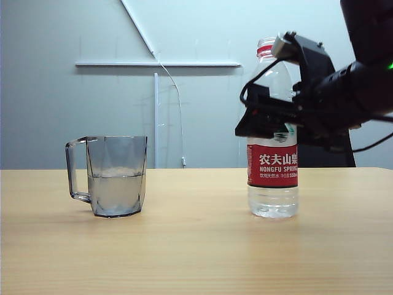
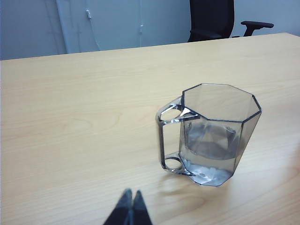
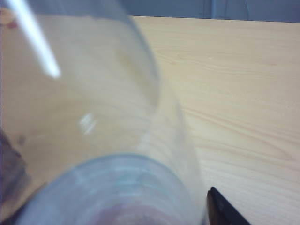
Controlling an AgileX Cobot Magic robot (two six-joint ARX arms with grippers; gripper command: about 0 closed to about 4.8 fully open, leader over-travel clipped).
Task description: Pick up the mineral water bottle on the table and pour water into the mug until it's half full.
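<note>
The mineral water bottle (image 1: 272, 166) stands upright on the table (image 1: 196, 246) at the right, with a little water (image 1: 273, 201) left at its bottom. My right gripper (image 1: 270, 120) is around its upper body, open. In the right wrist view the bottle (image 3: 103, 140) fills the space between the jaws, and one dark finger (image 3: 220, 211) stands slightly off its side. The mug (image 1: 113, 178) sits at the left, about half full of water (image 1: 116, 192). My left gripper (image 2: 131, 196) is shut and empty, hovering well to the left of the mug (image 2: 213, 136).
A black office chair (image 2: 211, 18) stands behind the table's far edge. A grey wall with a white rail (image 1: 156, 64) lies behind. Bare wood stretches between mug and bottle.
</note>
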